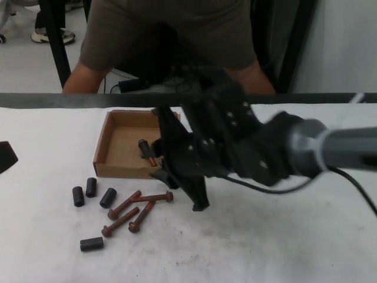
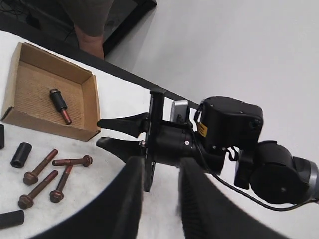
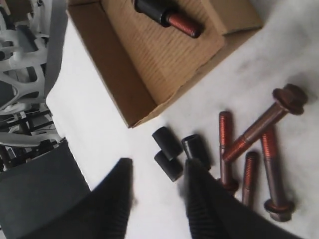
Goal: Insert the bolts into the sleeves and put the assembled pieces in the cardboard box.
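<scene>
The cardboard box (image 1: 105,137) stands at the back left with one assembled piece (image 1: 146,150) lying inside, also seen as the piece (image 3: 167,15) and the piece (image 2: 60,104). In front of the box lie several rust-red bolts (image 1: 125,204) and black sleeves (image 1: 91,187). My right gripper (image 1: 156,160) hovers open at the box's near right corner, with nothing between its fingers. Below the right gripper (image 3: 158,167) are three sleeves (image 3: 167,142) and the bolts (image 3: 259,127). My left gripper (image 2: 160,164) is half open and holds nothing, some way behind the right arm's fingers (image 2: 119,121).
One more sleeve (image 1: 91,243) lies apart at the front left. A dark part (image 1: 6,156) pokes in at the bench's left edge. The white bench (image 1: 265,236) is bare at the front right, and its dark back edge (image 1: 59,100) runs behind the box.
</scene>
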